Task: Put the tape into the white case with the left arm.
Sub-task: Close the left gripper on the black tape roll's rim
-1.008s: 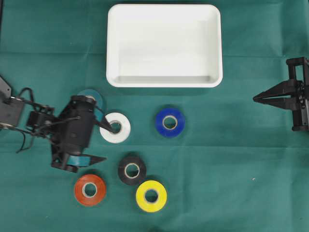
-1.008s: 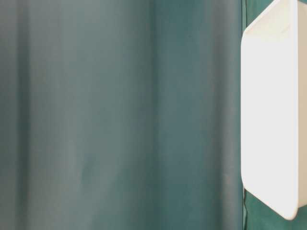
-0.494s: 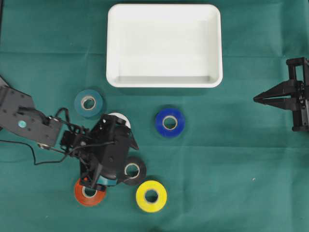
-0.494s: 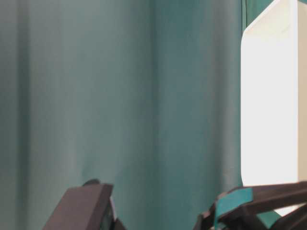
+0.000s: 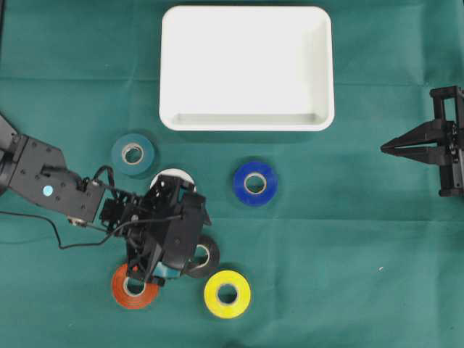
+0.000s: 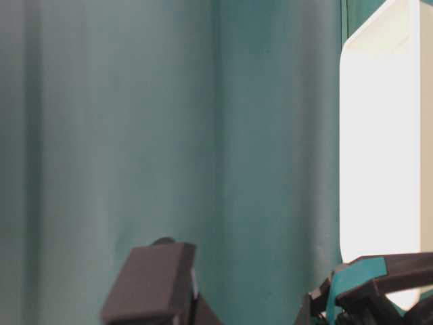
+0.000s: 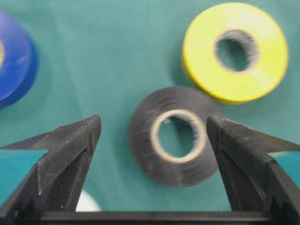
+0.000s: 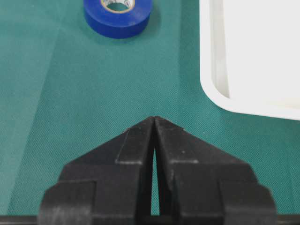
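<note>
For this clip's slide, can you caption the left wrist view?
Open left gripper framing the black tape on the green cloth, with yellow tape beyond it and blue tape at the edge.

left tool (image 7: 152, 129) jaws wide, right tool (image 8: 154, 123) closed

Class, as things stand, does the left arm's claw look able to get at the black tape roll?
Probably yes: the left claw is open, the black tape roll lies flat between its fingers, and nothing blocks it.

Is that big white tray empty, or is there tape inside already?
Empty. The white case shows only bare white floor from overhead; every tape roll lies on the green cloth.
</note>
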Robot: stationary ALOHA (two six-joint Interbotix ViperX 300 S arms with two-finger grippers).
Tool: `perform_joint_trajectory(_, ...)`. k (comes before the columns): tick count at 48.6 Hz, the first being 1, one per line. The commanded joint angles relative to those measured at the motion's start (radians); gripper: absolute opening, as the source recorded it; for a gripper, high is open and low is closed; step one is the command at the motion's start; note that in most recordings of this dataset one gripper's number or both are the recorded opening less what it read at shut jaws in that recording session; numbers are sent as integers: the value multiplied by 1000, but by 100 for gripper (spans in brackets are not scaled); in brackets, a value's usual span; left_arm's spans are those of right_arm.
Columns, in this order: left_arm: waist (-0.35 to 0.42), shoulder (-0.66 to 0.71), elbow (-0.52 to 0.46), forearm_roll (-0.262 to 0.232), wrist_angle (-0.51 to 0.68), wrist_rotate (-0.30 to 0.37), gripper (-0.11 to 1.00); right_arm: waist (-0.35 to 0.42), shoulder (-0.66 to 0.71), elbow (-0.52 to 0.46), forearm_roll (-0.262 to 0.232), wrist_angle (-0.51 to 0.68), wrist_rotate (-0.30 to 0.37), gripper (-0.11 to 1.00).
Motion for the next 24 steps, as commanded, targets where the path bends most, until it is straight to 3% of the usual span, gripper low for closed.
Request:
perform_joint_trajectory(1,18,-12,0,2,-5,2,95,-2,5,-9,-2,-5,2,-9)
perform_joint_trajectory(14,20,-5,5,3,-5,3,95,-2,5,-8,-2,-5,2,-9)
perform_joint_trajectory(24,23,75,-15,3,-5,5,95,-2,5,0,-2,-9,2,-9)
